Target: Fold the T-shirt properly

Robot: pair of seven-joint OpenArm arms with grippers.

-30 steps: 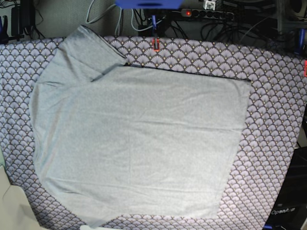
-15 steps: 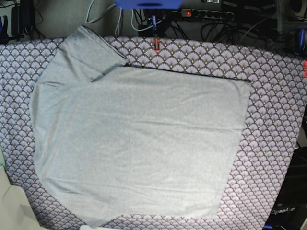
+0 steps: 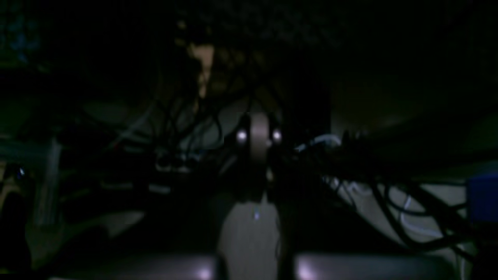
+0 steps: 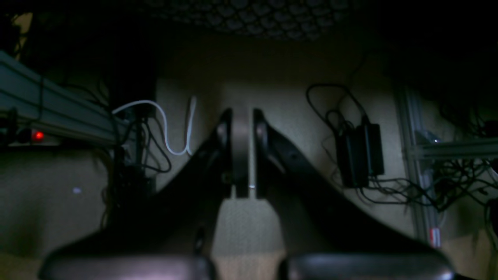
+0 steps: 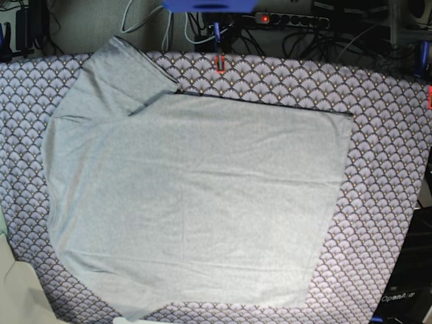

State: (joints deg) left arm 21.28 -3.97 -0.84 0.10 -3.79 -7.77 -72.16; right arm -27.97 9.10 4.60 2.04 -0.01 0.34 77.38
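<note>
T-shirt (image 5: 196,202) spread flat across patterned cloth (image 5: 391,169), 1 sleeve at far left corner. Left gripper (image 3: 258,155) and right gripper (image 4: 241,155) fingers pressed together, holding nothing.

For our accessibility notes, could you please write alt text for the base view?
A light grey T-shirt lies spread flat over most of a purple-grey fan-scale cloth, one sleeve angled toward the upper left corner. Cables and a power strip with a red light run along the dark far edge; no robot arm is in view.
</note>
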